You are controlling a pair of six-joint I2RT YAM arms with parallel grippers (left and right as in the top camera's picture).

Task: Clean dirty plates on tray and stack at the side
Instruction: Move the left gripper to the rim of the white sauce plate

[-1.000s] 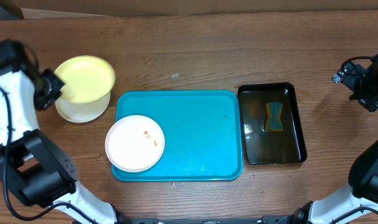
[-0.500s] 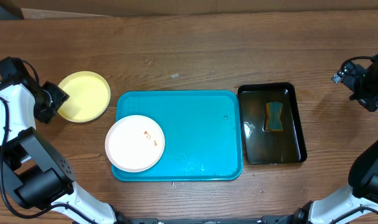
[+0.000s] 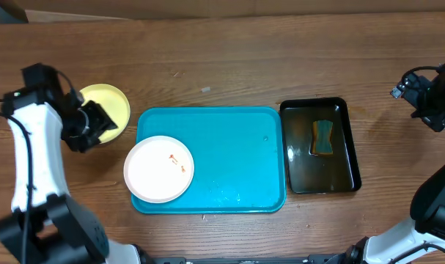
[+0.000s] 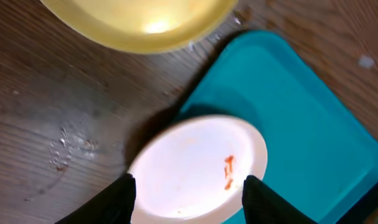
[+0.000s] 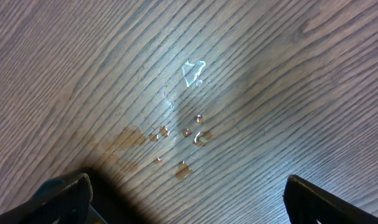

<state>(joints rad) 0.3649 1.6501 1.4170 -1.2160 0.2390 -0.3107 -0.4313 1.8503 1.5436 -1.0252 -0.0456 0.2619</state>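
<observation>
Two plates show on the wooden surface (image 3: 229,66). A pale yellow plate (image 3: 113,104) sits just off the teal tray's (image 3: 237,154) far-left corner. A white plate (image 3: 157,170) with orange smears lies at the tray's near-left corner, its rim overhanging the edge. The left gripper (image 3: 97,125) hovers at the yellow plate's near edge, jaws apart and empty. The right gripper (image 5: 189,196) hangs spread wide over the surface at the far right. Open teal floor stretches right of the white plate. A black tray (image 3: 356,169) holding a sponge (image 3: 322,137) sits just beside the teal tray's right rim.
</observation>
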